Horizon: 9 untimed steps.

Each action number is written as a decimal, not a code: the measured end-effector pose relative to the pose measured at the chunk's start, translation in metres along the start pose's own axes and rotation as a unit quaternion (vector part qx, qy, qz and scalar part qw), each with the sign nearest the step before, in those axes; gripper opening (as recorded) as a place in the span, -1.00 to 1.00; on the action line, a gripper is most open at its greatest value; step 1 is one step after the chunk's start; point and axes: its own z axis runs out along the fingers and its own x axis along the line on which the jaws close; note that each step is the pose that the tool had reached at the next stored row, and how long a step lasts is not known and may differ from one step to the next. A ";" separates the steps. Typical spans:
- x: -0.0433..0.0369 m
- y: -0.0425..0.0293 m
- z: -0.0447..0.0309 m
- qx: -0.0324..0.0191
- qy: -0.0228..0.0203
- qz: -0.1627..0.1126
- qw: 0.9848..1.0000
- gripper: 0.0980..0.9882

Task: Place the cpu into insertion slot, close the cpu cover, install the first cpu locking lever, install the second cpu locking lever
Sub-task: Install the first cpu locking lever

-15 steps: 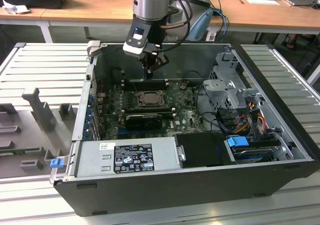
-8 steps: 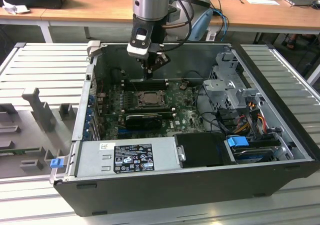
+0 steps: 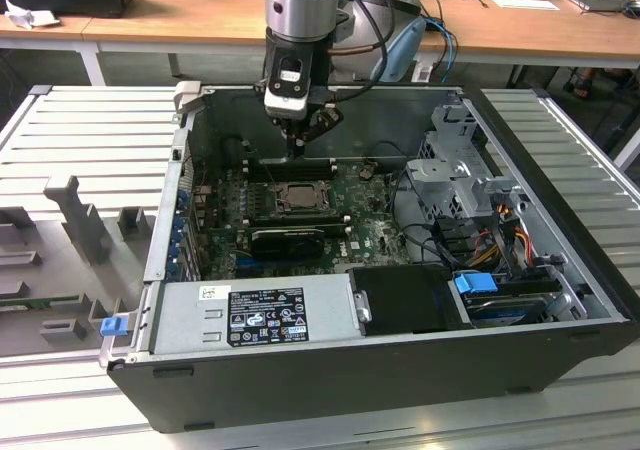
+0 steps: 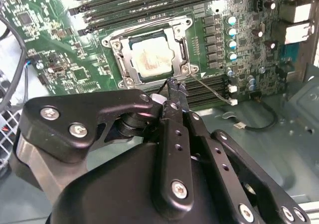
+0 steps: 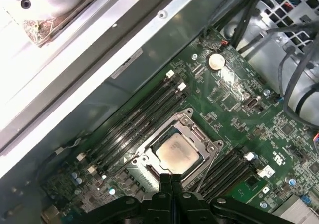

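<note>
Right now, from where I stand, this is how it looks:

- The open computer case [image 3: 400,370] lies on its side on the ribbed grey tabletop [image 3: 90,130]. That leaves the green motherboard [image 3: 365,225] facing up, so the arm can reach straight down into it.
- The cpu [image 4: 152,59] already sits flat in the insertion slot [image 4: 118,52] with its pale metal top showing. Both wrist views show it square in the socket, not tilted.
- The cpu cover [image 4: 181,50] appears to lie down over the chip. Its silver frame rings the chip, and the metal top shows through the cut-out window.
- The gripper [image 3: 296,148] hangs inside the case, just above the board at the far edge of the socket in the exterior view.
- Its fingers [image 5: 172,181] are clenched together into one narrow tip, and I see nothing pinched between them. A tip like that suits pushing a thin part better than grasping one.
- In the second wrist view, that tip sits close to one corner of the socket. A thin wire lever [image 4: 212,89] angles away from the same corner, across the memory slots [image 4: 214,92].
- My guess is that the lever is not yet latched, which would explain why the tip is held beside it. I can't tell whether the two are touching.
</note>
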 end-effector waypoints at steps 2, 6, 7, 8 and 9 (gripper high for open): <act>0.0000 0.0000 0.0000 0.000 0.000 -0.014 1.000 -0.98; 0.0000 0.0000 0.0000 0.001 0.001 -0.042 0.999 -0.98; 0.0000 0.0000 0.0000 0.002 0.002 -0.061 0.998 -0.98; 0.0000 0.0000 0.0000 0.002 0.002 -0.079 0.997 -0.98; 0.0000 0.0000 0.0000 0.003 0.003 -0.089 0.996 -0.98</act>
